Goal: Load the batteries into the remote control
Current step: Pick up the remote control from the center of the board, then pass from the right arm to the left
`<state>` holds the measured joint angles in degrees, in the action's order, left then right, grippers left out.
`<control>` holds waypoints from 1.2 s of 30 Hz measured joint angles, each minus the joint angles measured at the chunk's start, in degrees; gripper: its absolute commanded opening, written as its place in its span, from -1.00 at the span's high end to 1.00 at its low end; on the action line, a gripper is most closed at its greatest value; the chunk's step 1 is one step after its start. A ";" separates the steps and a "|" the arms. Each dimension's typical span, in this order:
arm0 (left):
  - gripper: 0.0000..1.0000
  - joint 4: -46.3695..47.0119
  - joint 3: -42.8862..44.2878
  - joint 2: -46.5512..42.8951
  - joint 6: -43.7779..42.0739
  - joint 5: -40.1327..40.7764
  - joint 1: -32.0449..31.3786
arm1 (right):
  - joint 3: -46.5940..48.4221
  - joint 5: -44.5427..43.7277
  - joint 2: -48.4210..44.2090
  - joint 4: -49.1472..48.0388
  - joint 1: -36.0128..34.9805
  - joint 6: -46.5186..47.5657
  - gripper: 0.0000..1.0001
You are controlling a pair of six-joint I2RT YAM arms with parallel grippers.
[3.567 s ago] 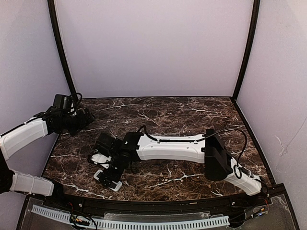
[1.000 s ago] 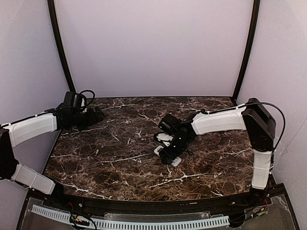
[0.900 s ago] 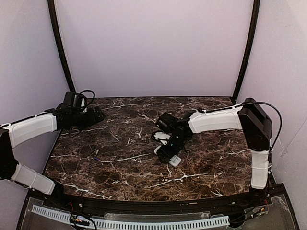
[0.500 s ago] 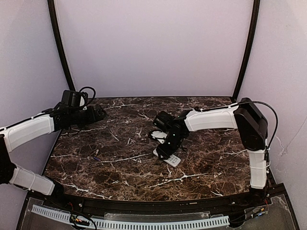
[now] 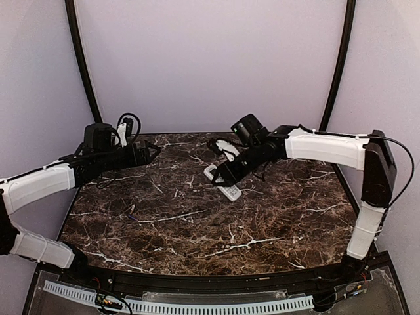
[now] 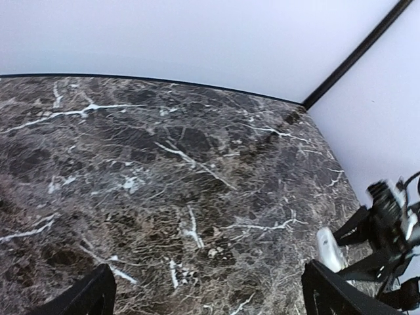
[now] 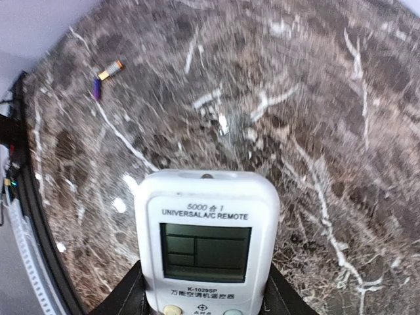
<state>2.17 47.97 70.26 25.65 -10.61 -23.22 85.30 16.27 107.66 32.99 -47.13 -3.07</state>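
The left arm (image 5: 39, 187) reaches in from the left side. The left hand (image 5: 147, 153) hovers over the far left of the surface (image 5: 197, 230), fingers spread wide and empty. The right arm (image 5: 325, 147) rises at the right edge, bends at the elbow and stretches left. The right hand (image 5: 226, 174) is clamped on the remote control (image 7: 207, 216) near the far middle.

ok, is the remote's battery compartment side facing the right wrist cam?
No, the remote control turns its display window and printed front toward that camera, not the back compartment.
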 measured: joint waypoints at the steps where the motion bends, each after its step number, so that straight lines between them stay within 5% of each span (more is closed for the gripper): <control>1: -1.00 1.40 -0.42 -0.02 -0.17 -1.11 -0.37 | -0.46 1.27 -2.62 -1.90 0.83 -0.20 0.30; 14: -1.00 22.38 -3.17 2.80 -6.10 -14.64 -16.02 | -11.23 22.51 -22.21 -27.56 7.82 -8.39 0.31; 24: -1.00 32.92 0.59 10.36 -9.62 -18.34 -26.12 | -16.70 36.11 -23.89 -48.30 7.82 -19.12 0.36; 36: -1.00 40.37 5.55 15.52 -8.70 -16.09 -30.34 | -19.39 40.00 -23.87 -61.79 7.82 -27.43 0.37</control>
<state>42.54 53.52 85.78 16.95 -26.70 -53.56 65.91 56.27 83.79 -28.80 -39.31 -30.50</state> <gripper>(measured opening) 0.997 0.493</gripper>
